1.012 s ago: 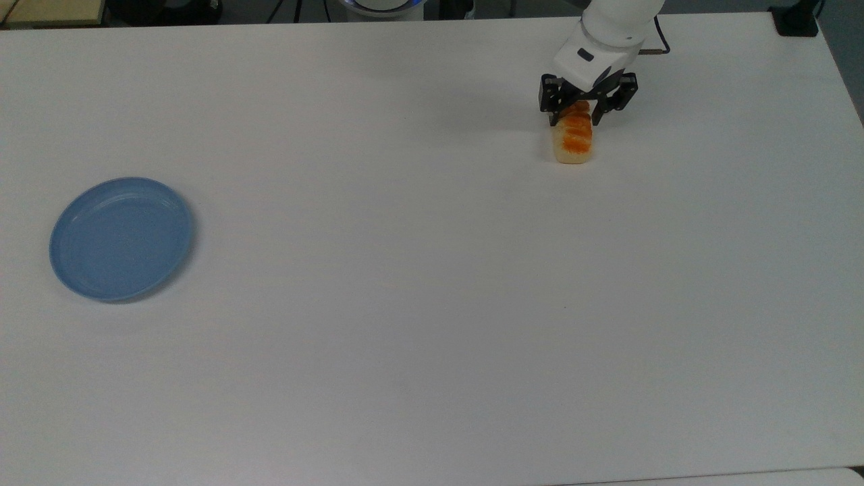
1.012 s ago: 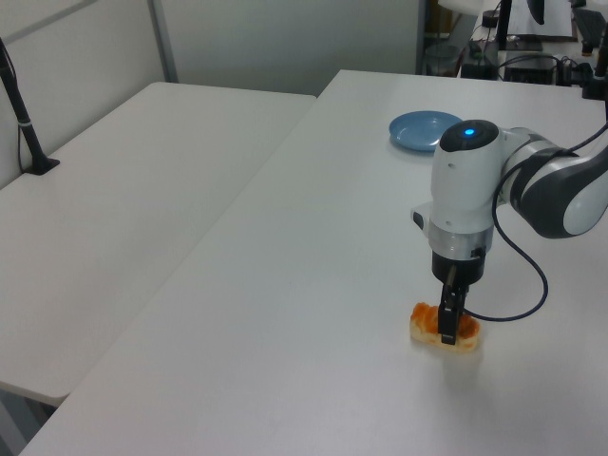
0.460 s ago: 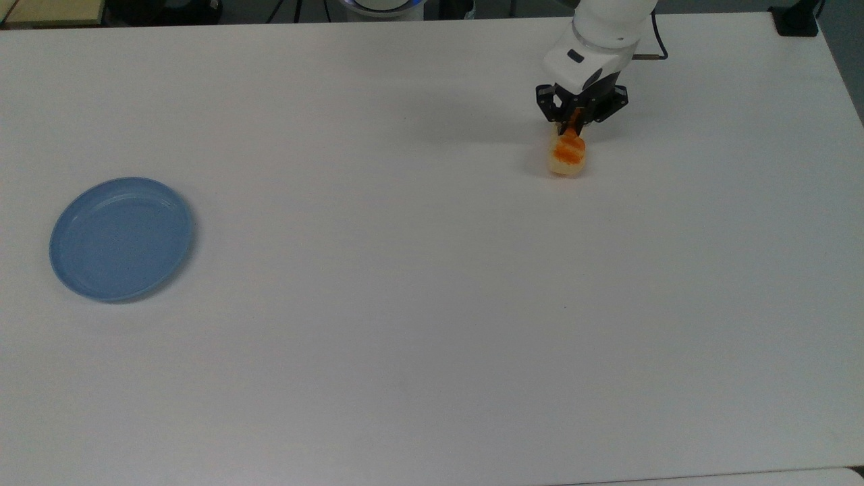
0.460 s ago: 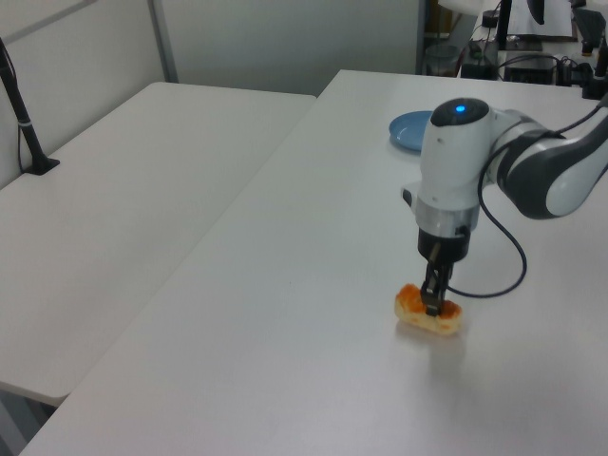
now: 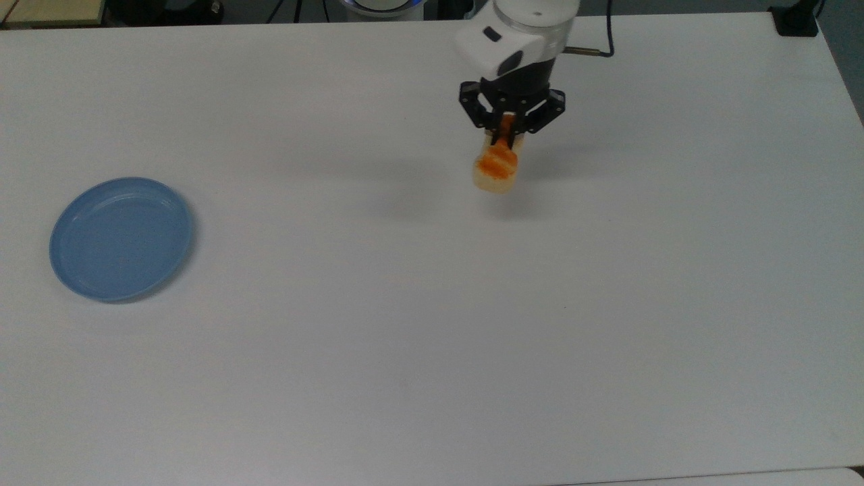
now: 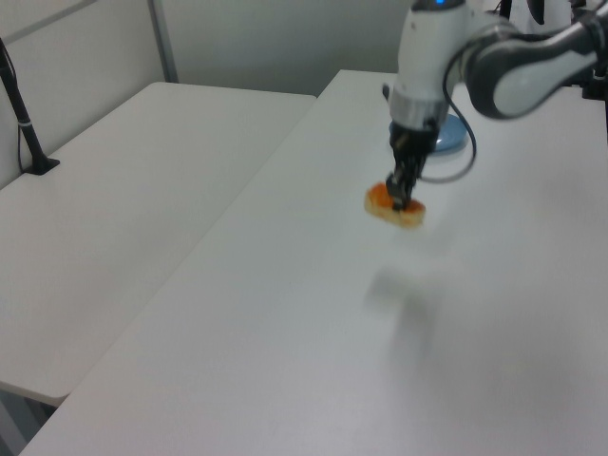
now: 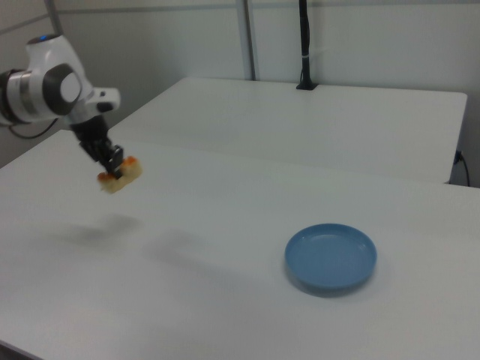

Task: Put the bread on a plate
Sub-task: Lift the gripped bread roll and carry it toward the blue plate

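The bread (image 5: 496, 169), a small oblong loaf with pale cream sides and a glossy orange-brown ridged top, hangs in the air above the worktop (image 5: 432, 337), pinched across its middle by the tool (image 5: 507, 138). Its soft shadow lies on the white surface below it, plain in the right view, where the loaf (image 7: 120, 177) floats clear of the worktop (image 7: 225, 300) with a grey smudge of shadow beneath at 6 o'clock.

Going left to right in the top view: the plate (image 5: 121, 237), round, shallow and plain light blue with a raised rim, sits flat at about 9 o'clock on the worktop, well apart from everything else. Then comes a wide stretch of smooth, matte white surface. At roughly 1 o'clock the tool hangs from the arm's white, rounded wrist, its black fingers clenched on the loaf, which juts out toward the camera.

In the left view the tool (image 6: 402, 195) points straight down and the loaf (image 6: 393, 206) hangs slightly tilted, with the plate (image 6: 454, 139) partly hidden behind the arm. In the right view the plate (image 7: 331, 256) lies at about 4 o'clock from the tool (image 7: 114, 168).
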Controlling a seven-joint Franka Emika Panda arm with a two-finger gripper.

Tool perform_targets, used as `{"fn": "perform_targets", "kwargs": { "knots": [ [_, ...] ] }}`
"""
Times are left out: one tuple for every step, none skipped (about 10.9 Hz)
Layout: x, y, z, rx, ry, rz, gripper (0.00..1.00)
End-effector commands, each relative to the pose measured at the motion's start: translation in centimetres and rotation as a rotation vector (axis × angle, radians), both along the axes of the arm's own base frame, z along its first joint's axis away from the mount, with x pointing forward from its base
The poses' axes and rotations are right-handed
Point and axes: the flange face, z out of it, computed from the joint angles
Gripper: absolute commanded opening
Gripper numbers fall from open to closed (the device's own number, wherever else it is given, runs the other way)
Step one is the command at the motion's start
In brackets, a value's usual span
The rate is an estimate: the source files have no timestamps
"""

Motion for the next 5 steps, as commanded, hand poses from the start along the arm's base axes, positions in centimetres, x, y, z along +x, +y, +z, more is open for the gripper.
{"fn": "perform_targets", "kwargs": {
  "knots": [
    [3.5,-8.0,5.6,-0.016,-0.028,-0.021,0.07],
    [4.5,-11.5,7.3,-0.012,-0.037,-0.034,0.07],
    [5.2,-15.6,9.3,0.013,-0.041,-0.017,0.07],
    [5.5,-19.5,11.3,0.046,-0.045,-0.001,0.07],
    [5.4,-22.9,11.9,0.039,-0.031,-0.003,0.07]
  ]
}}
